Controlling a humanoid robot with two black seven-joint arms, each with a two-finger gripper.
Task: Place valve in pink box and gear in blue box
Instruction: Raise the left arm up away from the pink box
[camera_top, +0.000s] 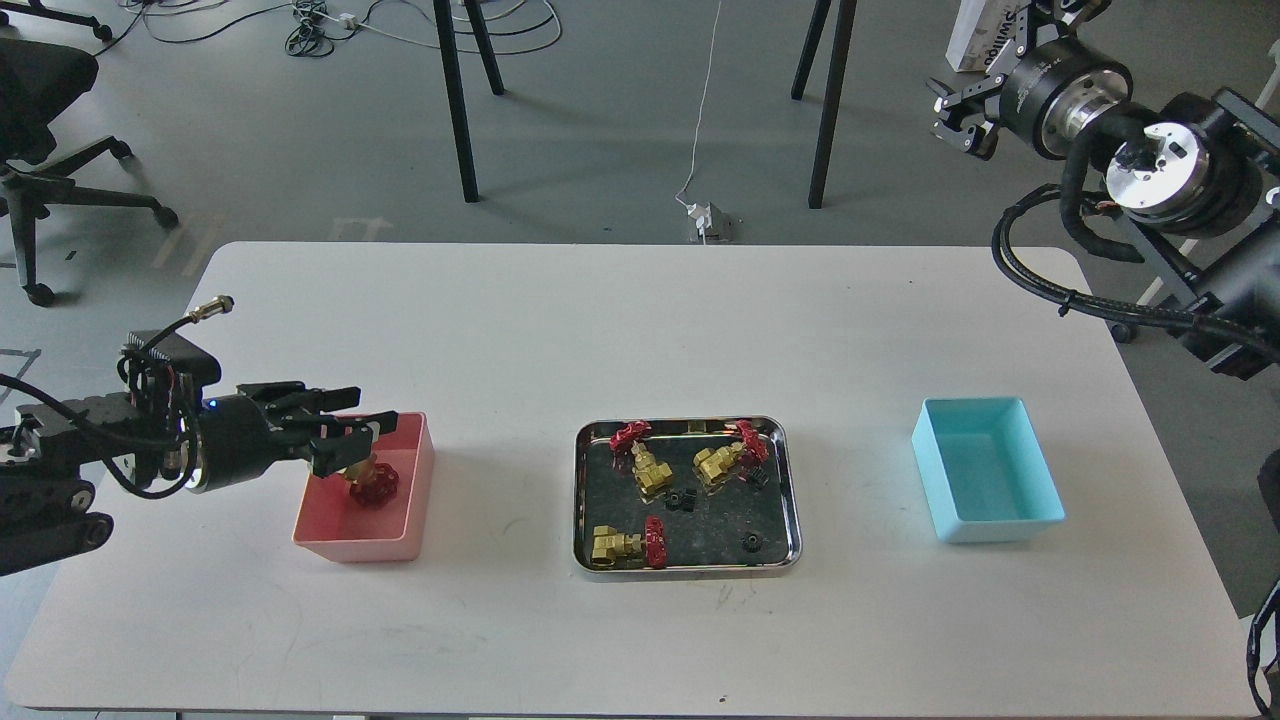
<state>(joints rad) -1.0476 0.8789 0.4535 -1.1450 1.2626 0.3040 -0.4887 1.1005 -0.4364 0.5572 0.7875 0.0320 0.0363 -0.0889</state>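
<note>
One valve (372, 484), brass with a red handwheel, lies inside the pink box (412, 490) at the table's left. My left gripper (347, 423) is open and empty just above the box's left part, apart from that valve. Three more valves (642, 462) (728, 458) (626, 544) lie in the steel tray (790, 500) at mid-table, with tiny black gears (681, 500) (750, 543) (759, 478) among them. The blue box (985, 480) stands empty at the right. My right gripper (955, 112) is raised at the top right beyond the table, its fingers apart and empty.
Bare white tabletop (640, 330) lies between the boxes and the tray. My right arm's cables (1060, 280) hang over the table's back right corner. Table legs and an office chair (40, 110) stand on the floor behind.
</note>
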